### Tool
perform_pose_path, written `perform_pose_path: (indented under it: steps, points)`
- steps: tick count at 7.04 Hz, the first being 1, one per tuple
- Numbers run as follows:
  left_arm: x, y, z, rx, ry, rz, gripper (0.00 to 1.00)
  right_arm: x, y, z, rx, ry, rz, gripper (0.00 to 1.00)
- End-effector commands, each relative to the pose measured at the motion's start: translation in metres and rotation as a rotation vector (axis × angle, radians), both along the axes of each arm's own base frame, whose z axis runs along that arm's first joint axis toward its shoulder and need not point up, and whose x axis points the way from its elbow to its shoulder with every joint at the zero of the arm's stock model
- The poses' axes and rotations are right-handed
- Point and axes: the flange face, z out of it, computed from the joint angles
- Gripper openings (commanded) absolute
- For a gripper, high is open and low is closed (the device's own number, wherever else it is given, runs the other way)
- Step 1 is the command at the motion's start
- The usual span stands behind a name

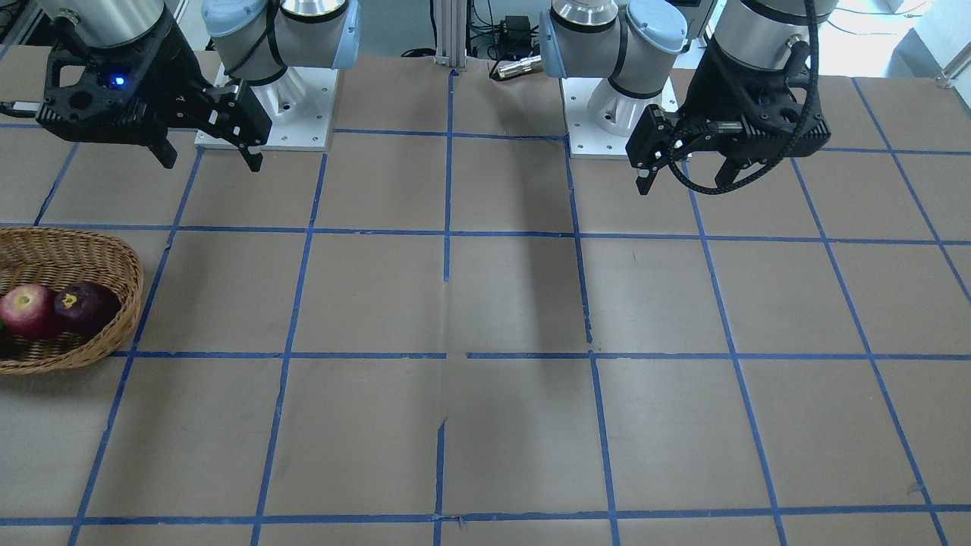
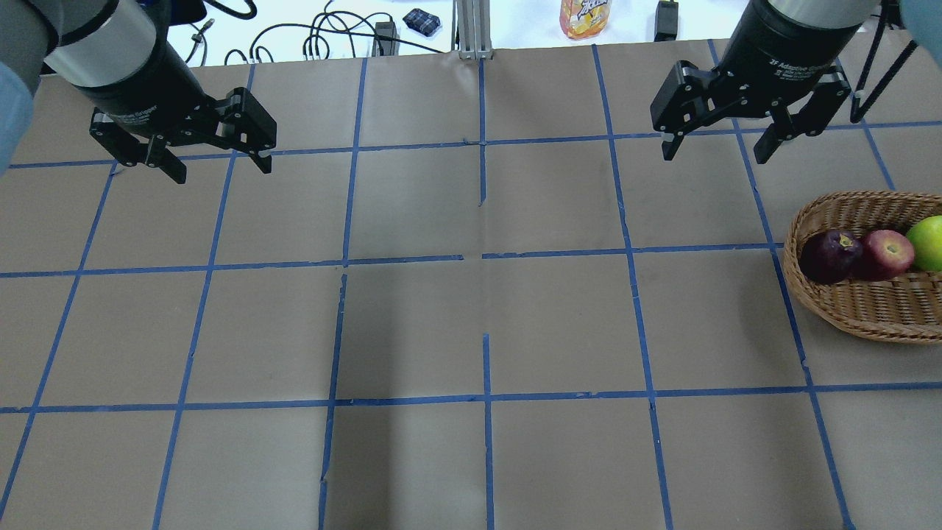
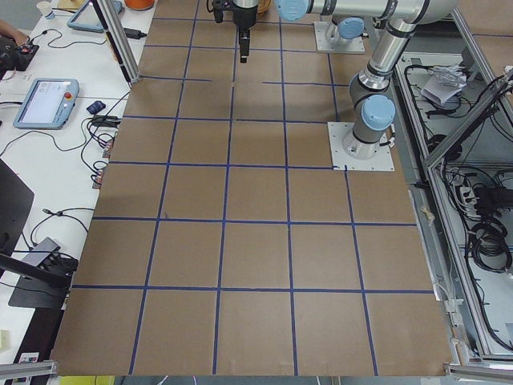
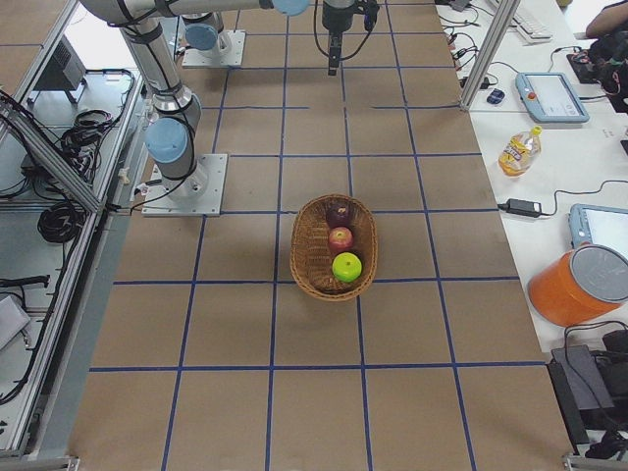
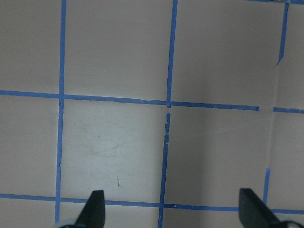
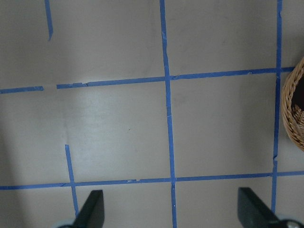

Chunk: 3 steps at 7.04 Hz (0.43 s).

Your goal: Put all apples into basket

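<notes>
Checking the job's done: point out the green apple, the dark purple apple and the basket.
green apple (image 4: pixel 345 266), exterior right view, its upper side.
dark purple apple (image 2: pixel 830 256), overhead exterior view, middle of its skin.
wicker basket (image 2: pixel 868 312), overhead exterior view, its near woven wall.

Front-facing and overhead views: basket (image 1: pixel 114 262) cut off by frame edge. The yellow-green apple (image 2: pixel 929 241) is half cropped overhead and barely a sliver at the front-facing edge. Right wrist view catches only a strip of basket rim, contents out of sight. For left pincer (image 5: pixel 173 211) and right pincer (image 6: pixel 171 209), wrist views show only the fingertips, rest cropped.
</notes>
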Motion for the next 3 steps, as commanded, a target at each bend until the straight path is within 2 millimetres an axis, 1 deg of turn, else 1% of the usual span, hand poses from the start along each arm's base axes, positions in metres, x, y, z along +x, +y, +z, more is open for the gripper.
perform_pose_path:
  steps: [1,2,3]
  points:
    - [0.0004,-0.0004,0.0005,-0.001,-0.004,0.0,1.0,0.0006,-0.0033,0.0029,-0.02,-0.004,-0.013,0.92]
    - [0.0006,0.0018,-0.0025,0.01,-0.007,0.001,1.0,-0.0001,-0.0038,-0.002,-0.013,-0.005,-0.006,1.0]
    - [0.0007,0.0007,0.0006,0.01,-0.007,0.001,1.0,0.0008,-0.0036,-0.002,-0.012,-0.006,-0.018,1.0]
